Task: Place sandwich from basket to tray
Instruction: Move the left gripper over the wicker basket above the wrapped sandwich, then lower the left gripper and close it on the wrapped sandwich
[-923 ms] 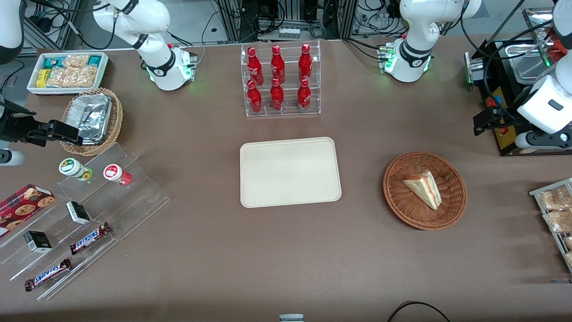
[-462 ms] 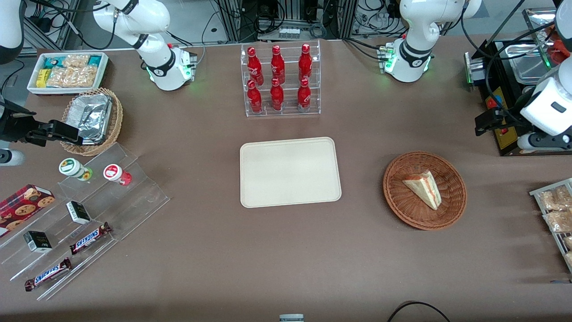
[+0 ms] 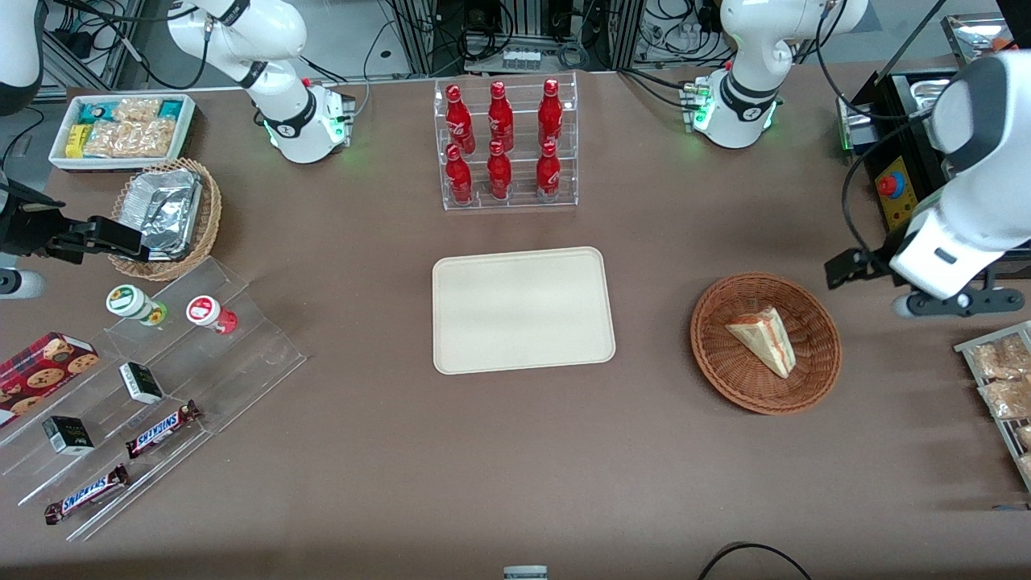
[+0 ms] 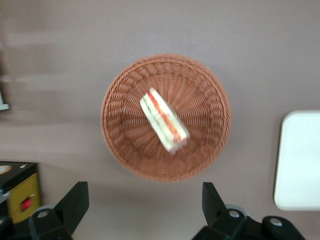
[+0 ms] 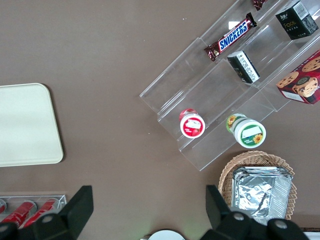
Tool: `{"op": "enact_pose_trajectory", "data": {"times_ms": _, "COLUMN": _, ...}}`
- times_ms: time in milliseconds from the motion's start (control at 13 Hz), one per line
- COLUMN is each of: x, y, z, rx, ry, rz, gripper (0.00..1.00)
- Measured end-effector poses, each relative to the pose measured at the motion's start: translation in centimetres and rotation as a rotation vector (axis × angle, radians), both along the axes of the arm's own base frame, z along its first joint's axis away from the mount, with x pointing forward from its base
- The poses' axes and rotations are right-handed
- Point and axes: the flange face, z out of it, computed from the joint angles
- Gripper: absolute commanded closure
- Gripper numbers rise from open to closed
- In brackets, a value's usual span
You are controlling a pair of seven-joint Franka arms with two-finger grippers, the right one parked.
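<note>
The sandwich (image 3: pixel 765 342) (image 4: pixel 164 120), a pale wedge with red and green filling, lies in the round reddish-brown basket (image 3: pixel 713 354) (image 4: pixel 210 100). The cream tray (image 3: pixel 523 310) (image 4: pixel 300 160) (image 5: pixel 25 125) lies flat beside the basket, toward the parked arm's end, with nothing on it. My left gripper (image 4: pixel 144 192) hangs open above the bare table just outside the basket's rim, and nothing is between its fingers. In the front view the working arm's wrist (image 3: pixel 938 250) hovers beside the basket, toward the working arm's end of the table and slightly farther from the front camera.
A black box with a red button (image 3: pixel 894 193) (image 4: pixel 20 195) stands close to the wrist. A wire rack of snack packets (image 3: pixel 1003 379) sits at the working arm's table end. A rack of red bottles (image 3: pixel 503 145) stands farther from the front camera than the tray.
The working arm's wrist has swung away from the black box, toward the basket and nearer the front camera. Sandwich, basket and tray have not moved.
</note>
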Motion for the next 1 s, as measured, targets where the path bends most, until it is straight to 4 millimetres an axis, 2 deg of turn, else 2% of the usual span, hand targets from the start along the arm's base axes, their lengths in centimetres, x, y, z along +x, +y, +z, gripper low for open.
{"op": "enact_pose_trajectory", "data": {"times_ms": 231, "x": -0.5, "y": -0.2, "z": -6.5, "rx": -0.005, "ry": -0.062, "rz": 0.198, "gripper": 0.00}}
{"op": "enact_pose_trajectory", "data": {"times_ms": 385, "x": -1.4, "y": -0.3, "z": -9.7, "rx": -0.013, "ry": -0.083, "rz": 0.301, "gripper": 0.00}}
{"op": "enact_pose_trajectory", "data": {"times_ms": 538, "x": -2.0, "y": -0.9, "z": -12.3, "rx": -0.014, "ry": -0.075, "rz": 0.392, "gripper": 0.00}}
{"op": "enact_pose_trajectory", "data": {"times_ms": 769, "x": -2.6, "y": -2.7, "z": -15.7, "rx": -0.019, "ry": -0.064, "rz": 0.415, "gripper": 0.00}}
{"op": "enact_pose_trajectory", "data": {"times_ms": 1000, "x": -2.6, "y": -2.6, "z": -18.2, "rx": -0.018, "ry": -0.048, "rz": 0.419, "gripper": 0.00}}
